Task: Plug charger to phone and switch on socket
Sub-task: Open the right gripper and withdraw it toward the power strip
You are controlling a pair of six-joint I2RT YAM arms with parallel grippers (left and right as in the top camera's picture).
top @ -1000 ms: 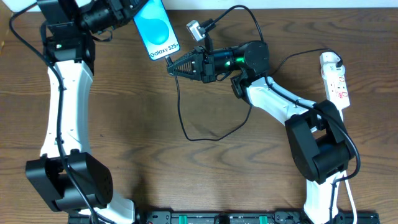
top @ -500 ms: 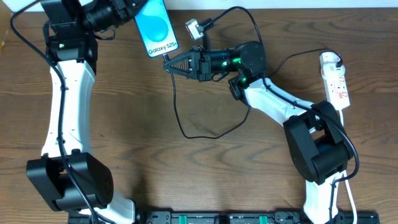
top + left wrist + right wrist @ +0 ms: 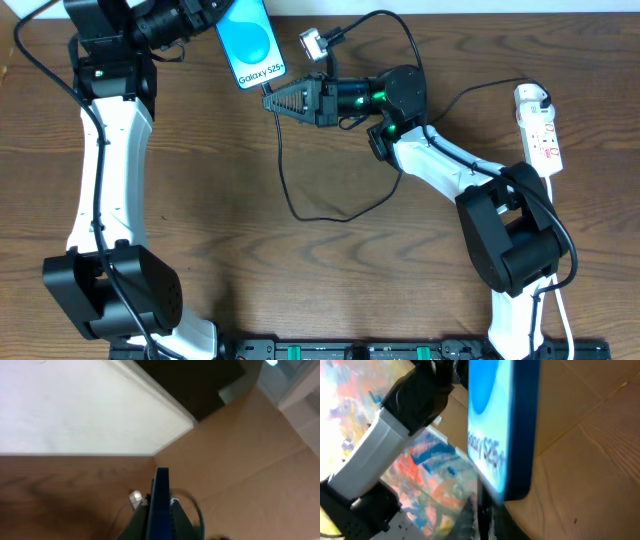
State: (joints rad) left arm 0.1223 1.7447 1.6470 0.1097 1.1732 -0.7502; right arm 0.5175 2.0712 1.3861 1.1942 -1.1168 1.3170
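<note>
Left gripper [image 3: 212, 18] is up at the far left corner of the table [image 3: 300, 290], clamped on the phone [image 3: 250, 42]. Phone is held off the wood, blue screen up, tilted, text end pointing toward the middle of the table. In the left wrist view the phone [image 3: 161, 492] shows edge-on, sitting right between the two fingers.

Right gripper [image 3: 272, 100] reaches in from the right, lying flat and pointing left. Its fingers taper together to a point just below the phone's lower short edge. They look pinched on the plug end of the charger [image 3: 283, 160]. The thin black cable drops from that point, runs toward the near side, loops on the wood mid-table and curves back up under the right arm. In the right wrist view the phone's [image 3: 492, 425] bottom end takes up the upper middle of the frame, with a dark blurred tip right under that edge. Can't tell if the tip is in the port or only touching the edge.

Socket [image 3: 543, 140] lies flat at the far right edge of the table, white plug at its far end, well apart from both grippers. Switch state too small to read.
</note>
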